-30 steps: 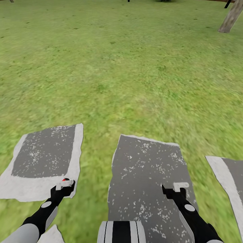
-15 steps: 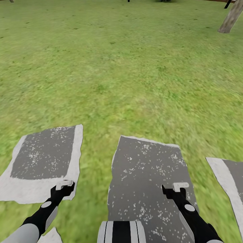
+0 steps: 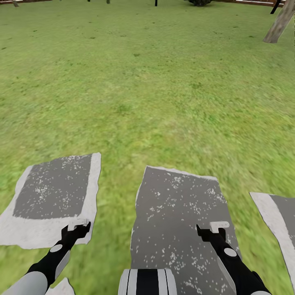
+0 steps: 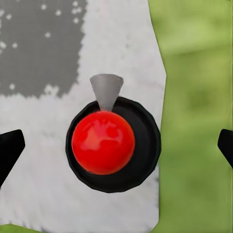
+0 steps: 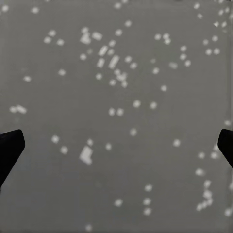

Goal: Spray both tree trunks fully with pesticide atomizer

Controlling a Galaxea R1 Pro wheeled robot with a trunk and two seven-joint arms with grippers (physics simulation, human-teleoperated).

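no readable text or markings anywhere.

green lawn (image 3: 155, 82), grey paving stones (image 3: 176, 213), atomizer (image 4: 109, 143)

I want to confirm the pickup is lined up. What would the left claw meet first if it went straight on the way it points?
Probably the pesticide atomizer, its red top centred between the open left claw's fingertips, standing on the paving stone. Depth is unclear.

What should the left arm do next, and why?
Probably lower the left gripper straight down: it looks open, its dark fingertips wide on both sides of the red-topped atomizer, which sits centred below on the paving stone, not yet grasped.
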